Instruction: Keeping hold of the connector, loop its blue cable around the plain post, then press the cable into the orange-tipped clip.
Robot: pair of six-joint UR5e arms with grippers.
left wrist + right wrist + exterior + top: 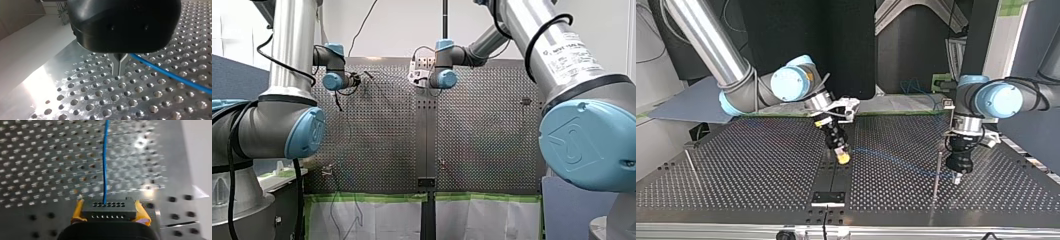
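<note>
- Sits clamped in the right gripper (108, 212): a black connector (108, 208), a block with rows of small holes, jaws pressed on its two ends through yellow pads (78, 212).
- Hangs low over the perforated counter (736, 170), close to the dark strip (828, 197) down its middle, with the right gripper tilted toward the top view's right.
- Leaves the connector's holed face as a blue cable (105, 170) and runs straight ahead of the right gripper, over the counter's holes.
- Shows in the top view as a faint blue line from the right gripper toward a thin post (937, 172) at the view's right; cannot tell whether cable and post touch.
- Stands upright, that post, just beside the left gripper (119, 70).
- Points down at the counter, black body above, metal jaws together with nothing seen between them.
- Passes just beside those jaws in the left wrist view, the blue cable slanting away across the counter; cannot tell whether it touches them.
- Leans at the top view's far left, well apart from both grippers: a second thin rod (690, 164).
- Edges the counter's near side in the front view: a band of green tape (377, 197).
</note>
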